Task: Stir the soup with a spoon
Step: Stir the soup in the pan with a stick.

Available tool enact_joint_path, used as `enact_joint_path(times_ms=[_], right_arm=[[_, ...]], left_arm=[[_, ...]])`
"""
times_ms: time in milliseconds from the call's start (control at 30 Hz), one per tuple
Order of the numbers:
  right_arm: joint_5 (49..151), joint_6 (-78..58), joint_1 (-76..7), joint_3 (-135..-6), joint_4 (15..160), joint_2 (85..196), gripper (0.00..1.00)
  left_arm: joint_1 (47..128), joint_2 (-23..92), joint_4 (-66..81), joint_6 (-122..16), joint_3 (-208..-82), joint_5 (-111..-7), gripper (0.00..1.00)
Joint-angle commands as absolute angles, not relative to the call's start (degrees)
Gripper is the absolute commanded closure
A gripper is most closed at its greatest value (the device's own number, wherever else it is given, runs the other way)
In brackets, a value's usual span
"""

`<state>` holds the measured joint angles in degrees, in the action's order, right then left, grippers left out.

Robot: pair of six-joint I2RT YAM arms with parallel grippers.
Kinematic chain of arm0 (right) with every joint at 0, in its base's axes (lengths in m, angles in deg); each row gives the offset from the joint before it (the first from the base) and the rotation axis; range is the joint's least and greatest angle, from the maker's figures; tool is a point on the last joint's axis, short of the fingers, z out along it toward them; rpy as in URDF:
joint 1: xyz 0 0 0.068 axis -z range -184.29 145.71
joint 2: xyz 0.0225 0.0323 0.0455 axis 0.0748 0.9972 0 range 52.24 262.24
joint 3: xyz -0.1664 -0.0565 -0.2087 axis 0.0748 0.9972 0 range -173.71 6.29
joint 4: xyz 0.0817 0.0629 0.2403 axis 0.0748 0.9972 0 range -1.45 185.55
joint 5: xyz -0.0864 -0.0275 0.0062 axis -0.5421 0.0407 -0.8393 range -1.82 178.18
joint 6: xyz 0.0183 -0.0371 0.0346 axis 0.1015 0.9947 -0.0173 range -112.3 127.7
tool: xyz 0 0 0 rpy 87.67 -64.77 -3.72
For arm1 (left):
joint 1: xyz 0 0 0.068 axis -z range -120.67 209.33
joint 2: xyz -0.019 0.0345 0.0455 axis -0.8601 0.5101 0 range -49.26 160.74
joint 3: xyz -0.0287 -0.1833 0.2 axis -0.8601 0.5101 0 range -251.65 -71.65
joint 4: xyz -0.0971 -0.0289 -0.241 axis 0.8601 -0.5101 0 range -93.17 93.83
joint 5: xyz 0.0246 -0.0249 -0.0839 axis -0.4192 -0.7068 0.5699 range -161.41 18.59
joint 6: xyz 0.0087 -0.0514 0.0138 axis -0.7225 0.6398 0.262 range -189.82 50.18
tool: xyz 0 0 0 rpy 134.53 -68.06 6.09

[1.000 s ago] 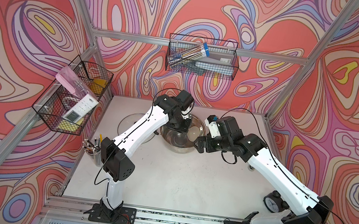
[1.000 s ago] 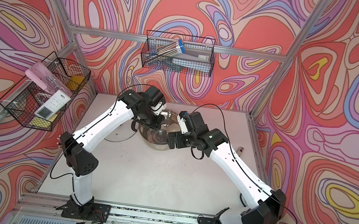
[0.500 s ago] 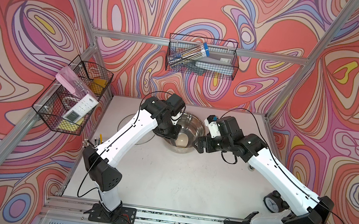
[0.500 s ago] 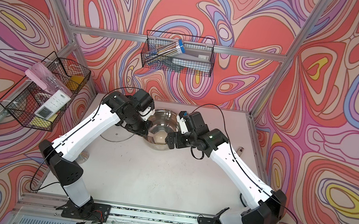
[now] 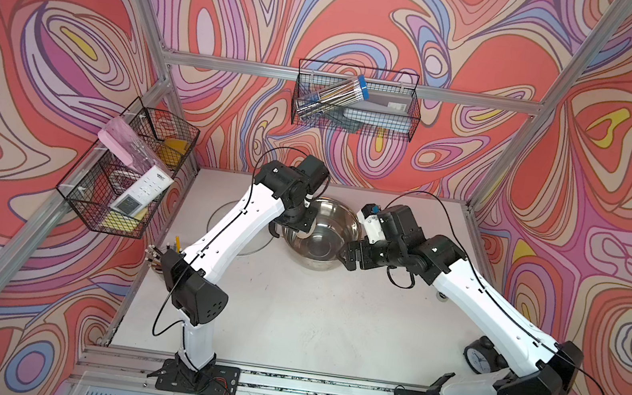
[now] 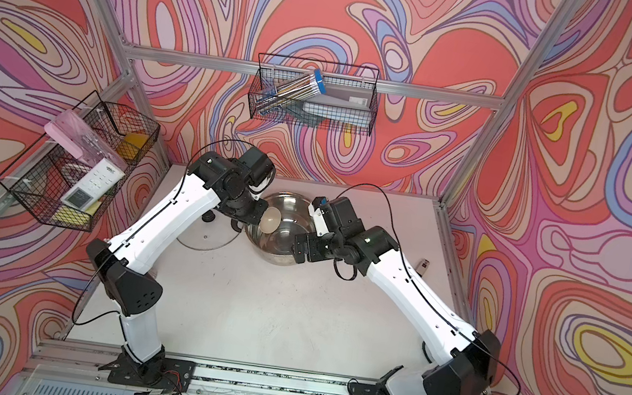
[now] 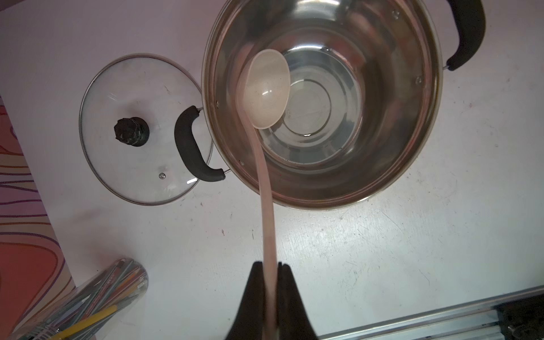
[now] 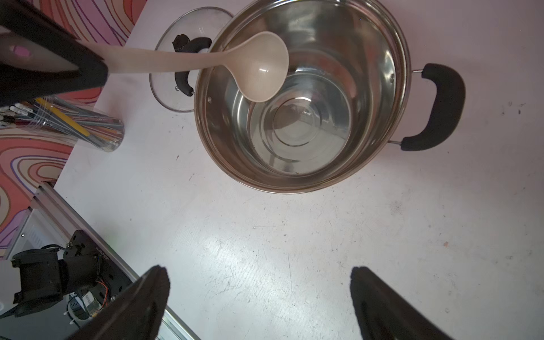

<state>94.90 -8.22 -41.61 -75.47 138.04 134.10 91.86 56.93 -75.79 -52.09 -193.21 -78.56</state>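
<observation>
The cell is walled in swirling red, pink and lilac print and framed by aluminium posts. A flat, scuffed white worktop (image 5: 290,308) fills its floor.

At the far middle of it sits a round stainless steel pot (image 5: 313,264) with two black side handles. A round glass lid (image 7: 132,88) with a black knob lies flat just left of the pot, and the pot's left handle reaches over the lid's edge. The deep bowl of a long cream-beige plastic spoon (image 7: 266,91) hangs over the pot's open mouth, toward its left side. Its slim handle crosses the rim, and the left jaws are closed on the handle's end. How deep the bowl sits I cannot tell. The right jaws stand wide apart, holding nothing, just beside the pot's right side.

A clear tumbler of pens and pencils (image 8: 88,129) stands at the worktop's left edge, nearer than the lid and close by the white-and-black left arm (image 5: 234,229). A small black alarm clock (image 5: 478,358) sits toward the near right corner, partly behind the matching right arm (image 5: 480,297).

A black wire basket (image 5: 96,193) hangs on the left wall, and a second wire basket (image 5: 409,115) hangs on the far wall. An aluminium rail (image 5: 321,388) along the near edge carries both arm bases. Between the arms, the near middle of the worktop is open white surface.
</observation>
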Motion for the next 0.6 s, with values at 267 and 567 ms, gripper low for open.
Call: enact_joint_path(times_ms=[267,567], right_arm=[[93.37,-8.38,-42.09,-76.5,137.59,133.74,0.02],[93.6,-8.47,-42.15,-76.77,137.41,133.92,0.02]], left_arm=[[93.44,60.58,-67.02,-52.12,-197.16,-69.32,1.0],[96.23,57.16,-69.11,-51.24,-192.85,-65.63,1.0]])
